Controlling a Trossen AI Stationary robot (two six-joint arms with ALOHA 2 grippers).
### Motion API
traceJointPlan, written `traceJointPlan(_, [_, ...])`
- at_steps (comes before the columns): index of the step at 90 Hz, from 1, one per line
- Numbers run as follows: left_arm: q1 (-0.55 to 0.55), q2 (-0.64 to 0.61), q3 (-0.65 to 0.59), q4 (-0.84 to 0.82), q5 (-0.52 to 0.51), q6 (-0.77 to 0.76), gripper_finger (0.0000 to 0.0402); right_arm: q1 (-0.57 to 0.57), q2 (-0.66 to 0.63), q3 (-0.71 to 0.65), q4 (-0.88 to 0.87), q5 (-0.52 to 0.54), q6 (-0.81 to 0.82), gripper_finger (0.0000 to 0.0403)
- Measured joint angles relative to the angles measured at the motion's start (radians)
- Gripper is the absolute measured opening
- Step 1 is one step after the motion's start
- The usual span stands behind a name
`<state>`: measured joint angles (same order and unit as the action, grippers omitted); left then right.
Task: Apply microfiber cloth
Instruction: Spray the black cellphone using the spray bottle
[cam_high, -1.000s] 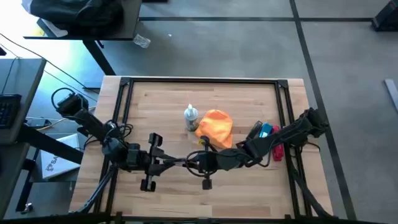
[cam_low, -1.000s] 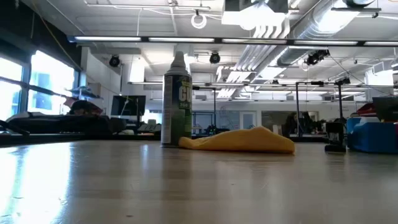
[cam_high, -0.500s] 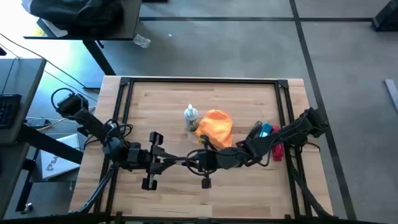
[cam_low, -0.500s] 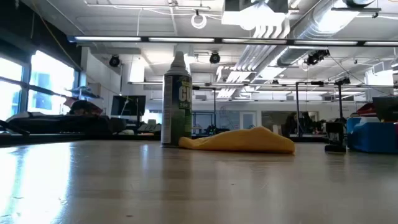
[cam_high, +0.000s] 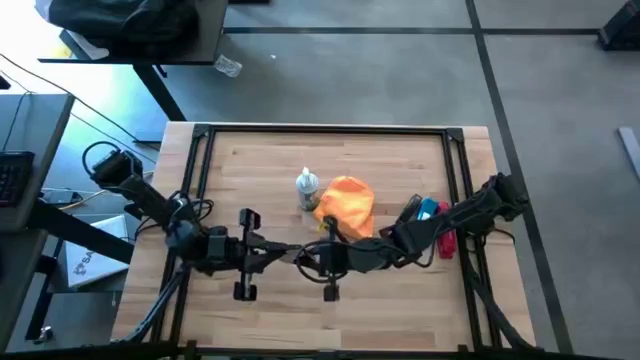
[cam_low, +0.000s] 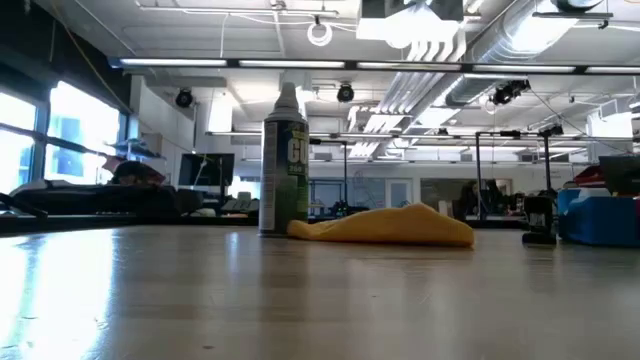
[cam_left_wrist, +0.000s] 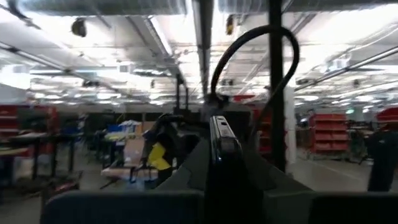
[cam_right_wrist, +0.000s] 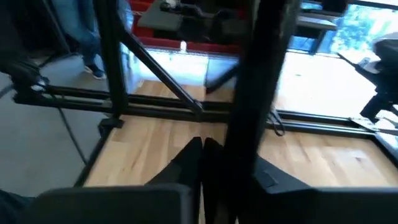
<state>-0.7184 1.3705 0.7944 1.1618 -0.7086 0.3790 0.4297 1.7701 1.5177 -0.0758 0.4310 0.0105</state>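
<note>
Nearest the front edge of the light wooden bench (cam_high: 400, 150): left hand (cam_high: 290, 256) and right hand (cam_high: 306, 260), tips almost meeting, the right clenched with fingers (cam_right_wrist: 200, 158) pressed together, the left's state indeterminable. Farther back, apart from both hands: bright orange soft microfiber cloth (cam_high: 348, 205) lying crumpled, touching a green-labelled spray can (cam_low: 284, 165) standing upright.

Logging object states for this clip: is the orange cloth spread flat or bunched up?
Bunched. The microfiber cloth lies in a rumpled heap beside the upright spray bottle; in the low view it rises in a soft mound off the table.
</note>
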Motion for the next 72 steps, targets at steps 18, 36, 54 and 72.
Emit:
traceJointPlan(18, [-0.074, 0.0, -0.001, 0.021, -0.167, 0.07, 0.0015, -0.005, -0.07, 0.001, -0.133, 0.032, 0.013, 0.0129])
traceJointPlan(36, [-0.131, 0.001, -0.072, 0.052, -0.279, 0.005, 0.0014, -0.005, -0.114, 0.002, -0.328, 0.047, 0.064, 0.0174])
traceJointPlan(54, [-0.141, 0.001, -0.249, 0.223, -0.374, -0.117, 0.0014, -0.011, -0.109, -0.023, -0.472, 0.162, 0.176, 0.0181])
traceJointPlan(72, [-0.137, -0.001, -0.406, 0.335, -0.54, -0.183, 0.0014, -0.06, -0.108, -0.107, -0.468, 0.35, 0.275, 0.0181])
